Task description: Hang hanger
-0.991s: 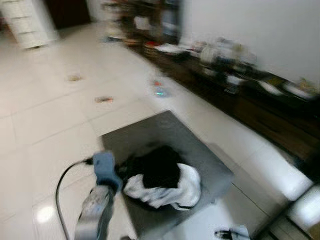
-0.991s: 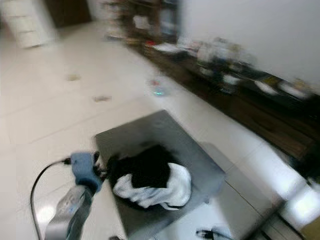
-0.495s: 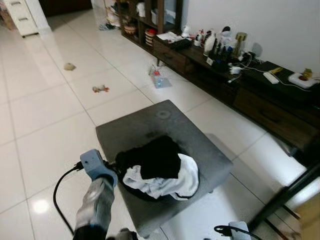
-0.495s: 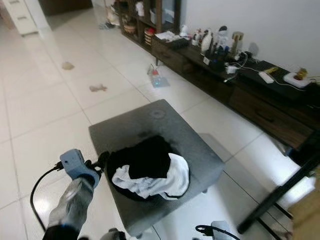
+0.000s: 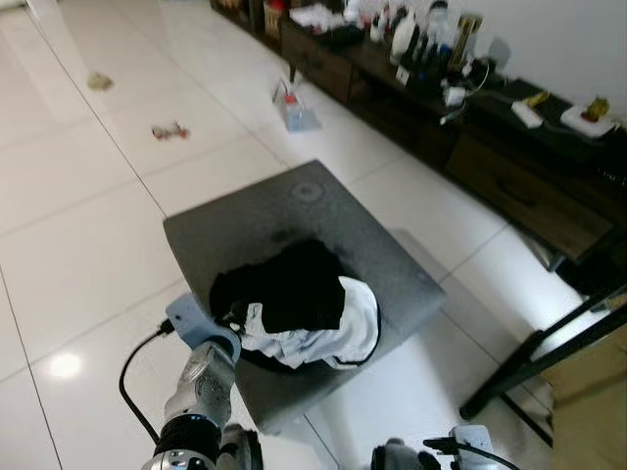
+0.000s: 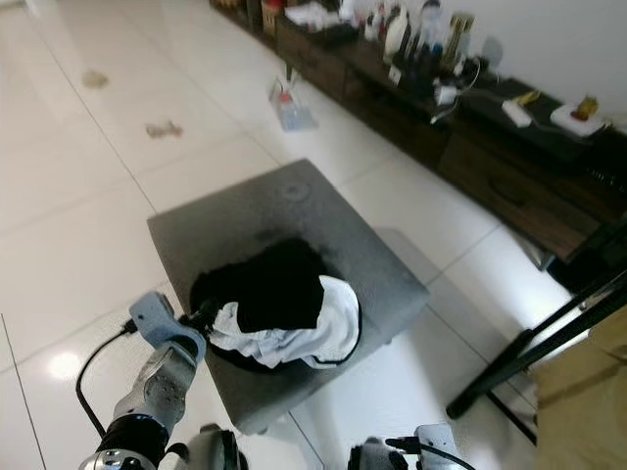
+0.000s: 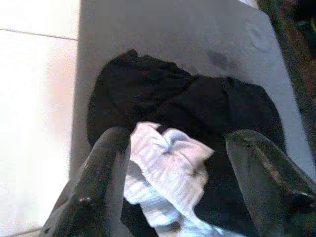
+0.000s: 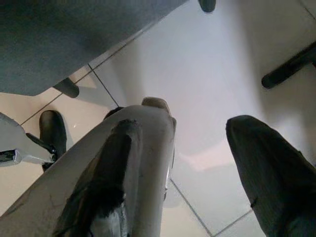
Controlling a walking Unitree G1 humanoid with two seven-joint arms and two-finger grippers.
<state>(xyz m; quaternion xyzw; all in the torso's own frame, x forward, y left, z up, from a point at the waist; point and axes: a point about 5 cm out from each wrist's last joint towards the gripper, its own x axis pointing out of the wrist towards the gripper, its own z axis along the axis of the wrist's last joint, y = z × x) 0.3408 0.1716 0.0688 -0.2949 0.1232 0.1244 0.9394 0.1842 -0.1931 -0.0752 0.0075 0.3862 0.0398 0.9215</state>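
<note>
A home living room: glossy white tiled floor (image 5: 88, 225), grey ottoman (image 5: 255, 220), cluttered dark low sideboard (image 5: 470, 147).

Grey ottoman (image 5: 255, 230), clothes pile (image 5: 299, 304), perhaps.

The left arm (image 5: 201, 392) is shiny silver, with a light blue box (image 5: 199, 326) at the wrist. A black cable (image 5: 137, 377) loops out from the box. Its fingers (image 7: 101, 182) are long and black.

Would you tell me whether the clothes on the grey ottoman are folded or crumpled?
Crumpled. The black and white clothes lie in a loose, bunched heap on the grey ottoman, with the open left gripper just above them.
</note>
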